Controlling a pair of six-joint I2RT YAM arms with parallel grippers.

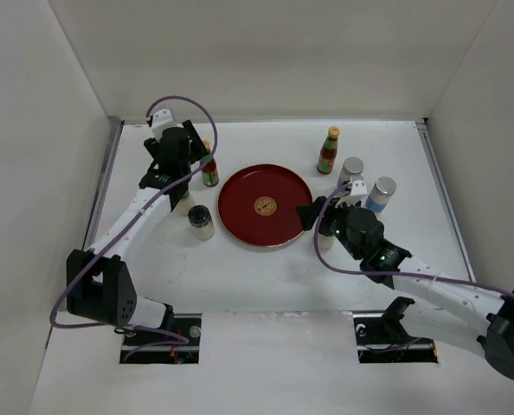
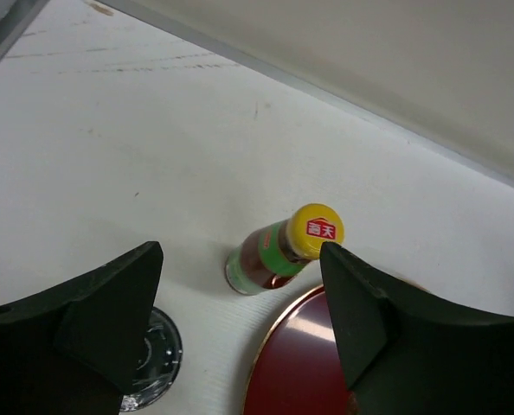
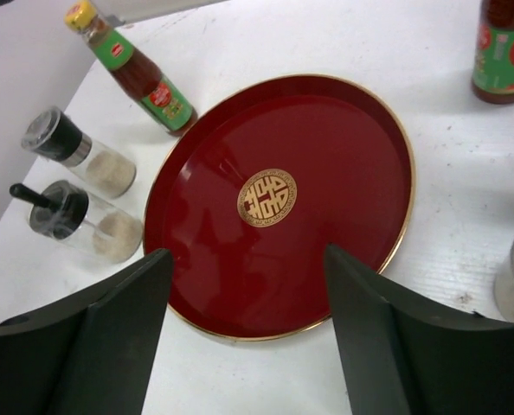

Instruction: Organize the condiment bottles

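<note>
Red tray (image 1: 265, 206) at table (image 1: 266, 281) centre. Slim red bottle (image 2: 279, 251) upright just beside its 10 o'clock rim, below left gripper (image 2: 241, 259), spread wide. Right gripper (image 3: 244, 259) likewise parted over 3 o'clock rim; two shakers (image 1: 351, 169) close at 2 o'clock.

Red tray (image 3: 343, 164), gold rim and emblem; slim bottle (image 2: 279, 253) dark red, green neck, yellow cap; jars (image 3: 80, 151) clear, black-lidded; white desk (image 2: 110, 156).

A lab test booth: plain white walls (image 1: 266, 52) boxing in a white table (image 1: 266, 277).
</note>
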